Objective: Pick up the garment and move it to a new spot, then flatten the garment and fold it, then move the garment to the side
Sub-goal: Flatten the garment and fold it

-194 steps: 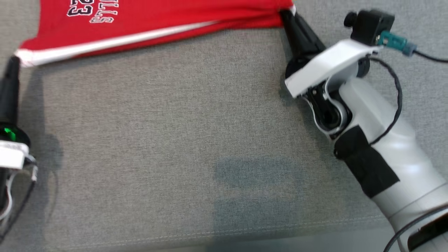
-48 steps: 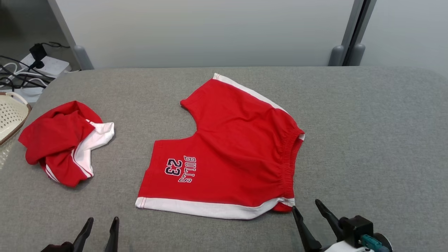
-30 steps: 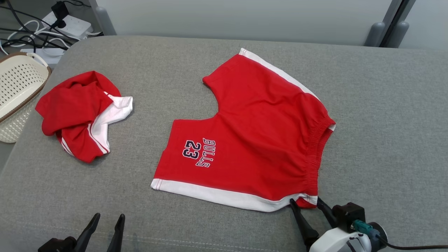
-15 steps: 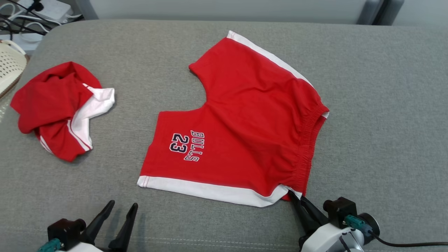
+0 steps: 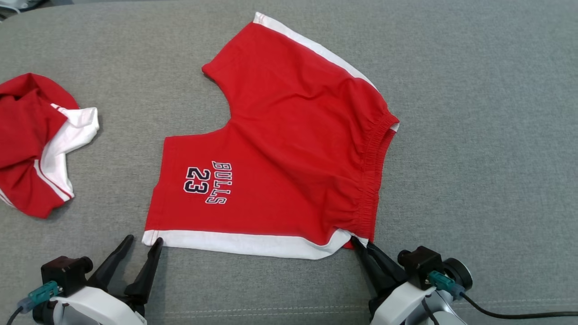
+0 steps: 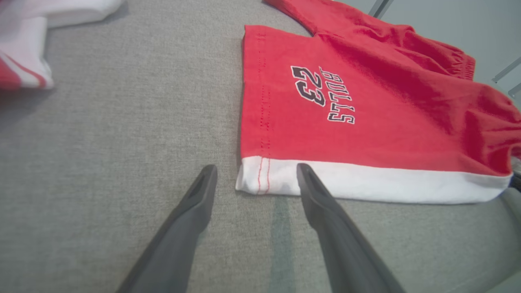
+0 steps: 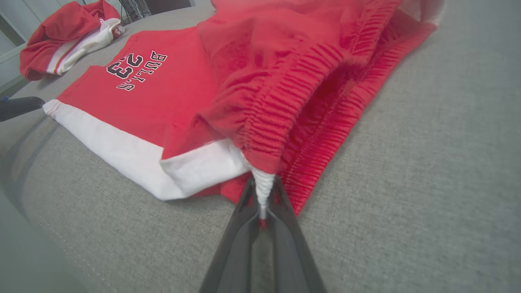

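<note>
The garment [image 5: 280,149], red shorts with white side stripes and a "BULLS 23" print, lies mostly flat on the grey cushion [image 5: 474,135]. My right gripper [image 5: 361,246] is shut on its near waistband corner. In the right wrist view that gripper [image 7: 262,203] pinches white and red cloth, and the waistband [image 7: 285,106] is lifted slightly. My left gripper [image 5: 143,240] stands open at the near left hem corner. In the left wrist view the left gripper [image 6: 257,171] straddles the white hem corner [image 6: 260,179], which lies between its tips.
A second red and white garment [image 5: 31,140] lies crumpled at the cushion's left side, apart from the shorts. The cushion's front seam [image 5: 271,311] runs just below both grippers. Bare grey cushion extends to the right of the shorts.
My right gripper has shut on the waistband corner. My left gripper has moved forward up to the hem corner. The head camera has tilted down, shifting the whole picture.
</note>
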{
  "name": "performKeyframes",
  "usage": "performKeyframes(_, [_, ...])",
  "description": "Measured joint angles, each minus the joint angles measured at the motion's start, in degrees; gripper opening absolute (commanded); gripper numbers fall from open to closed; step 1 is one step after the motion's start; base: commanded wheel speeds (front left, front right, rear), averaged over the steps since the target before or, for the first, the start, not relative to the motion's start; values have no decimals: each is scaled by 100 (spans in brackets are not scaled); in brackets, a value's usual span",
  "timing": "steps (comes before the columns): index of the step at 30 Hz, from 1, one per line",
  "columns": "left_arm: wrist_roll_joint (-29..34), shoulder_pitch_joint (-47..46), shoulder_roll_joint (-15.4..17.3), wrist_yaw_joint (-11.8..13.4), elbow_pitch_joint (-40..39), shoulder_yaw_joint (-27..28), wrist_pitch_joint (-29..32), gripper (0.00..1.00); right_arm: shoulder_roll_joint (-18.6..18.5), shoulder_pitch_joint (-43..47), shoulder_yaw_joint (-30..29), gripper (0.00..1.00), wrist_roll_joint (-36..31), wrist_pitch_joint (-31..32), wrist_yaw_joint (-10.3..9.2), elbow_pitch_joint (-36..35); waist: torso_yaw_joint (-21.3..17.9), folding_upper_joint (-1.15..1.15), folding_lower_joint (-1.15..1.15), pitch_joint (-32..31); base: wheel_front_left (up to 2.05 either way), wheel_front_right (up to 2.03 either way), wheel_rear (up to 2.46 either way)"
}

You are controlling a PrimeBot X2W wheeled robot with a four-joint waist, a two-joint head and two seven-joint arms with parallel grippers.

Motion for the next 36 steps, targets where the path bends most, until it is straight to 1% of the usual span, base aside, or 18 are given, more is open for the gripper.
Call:
performKeyframes(3, [-3,-41,80,0,-1,-27,0,100,-1,-19,92,0,1,-7,0,-59,-87,0,0,71,0,0,0])
performKeyframes(4, [-14,-52,110,0,-1,-70,0,95,-1,-34,116,0,1,-7,0,-78,-115,0,0,91,0,0,0])
performKeyframes(5, [-44,-53,115,0,-2,-88,0,84,-3,-47,144,0,1,-7,0,-98,-143,0,1,109,0,0,0])
performKeyframes(6, [-52,-53,114,0,-1,-94,0,50,-4,-58,165,0,1,-7,0,-118,-164,0,0,128,0,0,0])
performKeyframes(7, [-52,-54,115,0,-2,-109,0,28,-5,-65,185,0,2,-7,0,-144,-182,0,0,145,0,0,0])
performKeyframes(8, [-56,-54,118,0,-7,-137,0,0,-8,-66,202,0,10,-7,0,-168,-198,0,0,159,0,0,0])
performKeyframes(14, [-88,-55,107,0,-78,-136,0,0,-10,-67,231,0,18,-7,0,-186,-231,0,0,142,0,0,0])
performKeyframes(18, [-82,-15,40,0,63,-112,0,0,-10,-53,190,0,64,-7,0,-1,-205,0,0,-87,0,0,0])
performKeyframes(23, [57,210,-144,0,399,-143,0,0,-12,66,131,0,163,-7,0,263,-131,0,0,-444,0,0,0])
performKeyframes(36, [213,644,-601,0,1072,-245,0,0,-10,419,372,0,480,-5,0,765,175,0,0,-1373,0,0,0])
